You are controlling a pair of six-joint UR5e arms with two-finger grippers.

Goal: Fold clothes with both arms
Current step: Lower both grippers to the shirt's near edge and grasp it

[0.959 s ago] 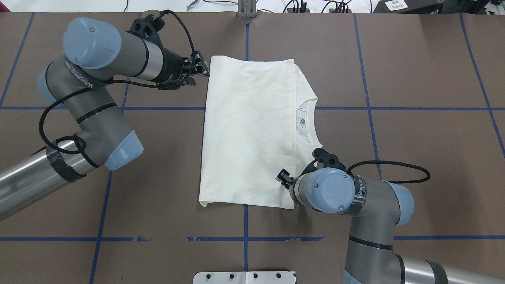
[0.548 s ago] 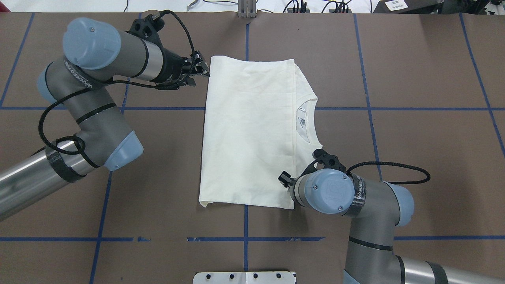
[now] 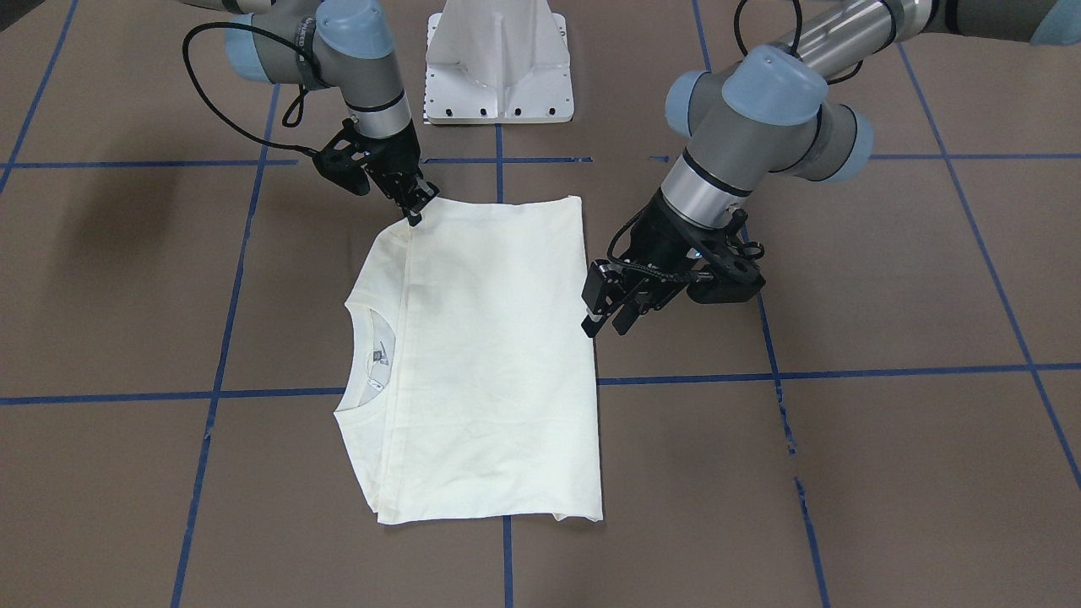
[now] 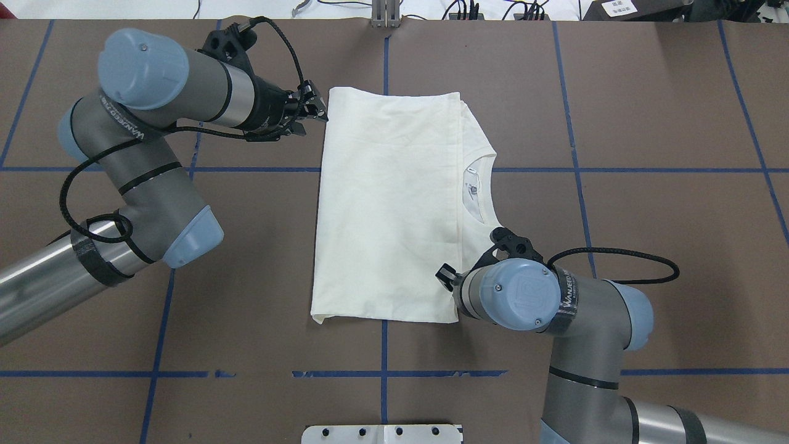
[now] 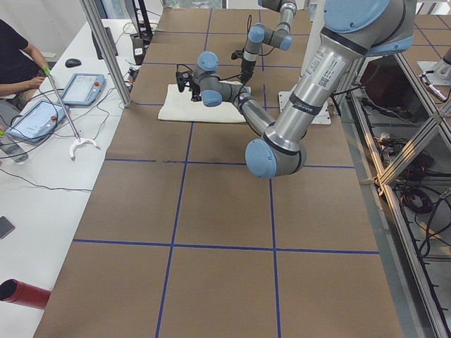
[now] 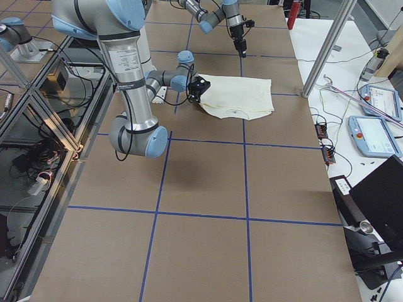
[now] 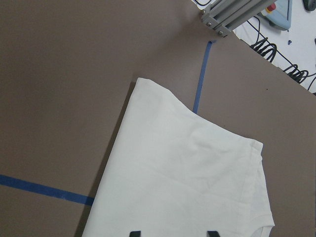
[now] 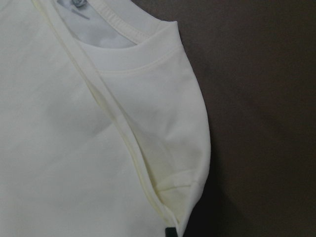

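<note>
Front view: one cream-white soft cloth shirt (image 3: 490, 355), folded into a rectangle with its plain side up, lies flat in the middle of the brown, blue-taped bench (image 3: 844, 464). The right hand (image 3: 414, 211) stands tips-down at the shirt's collar-side corner, fingers narrow. The left hand (image 3: 610, 319), fingers wide, hovers beside the opposite edge.

Overhead: two silver-tubed arms (image 4: 142, 185), one shirt.

Left wrist view: both fingertips (image 7: 134, 233) are spread over the cloth.

Right wrist view: collar (image 8: 128, 54) and shoulder fold.

The cloth is probably light and limp, with layers that slide, so pinch every layer at the corners.
</note>
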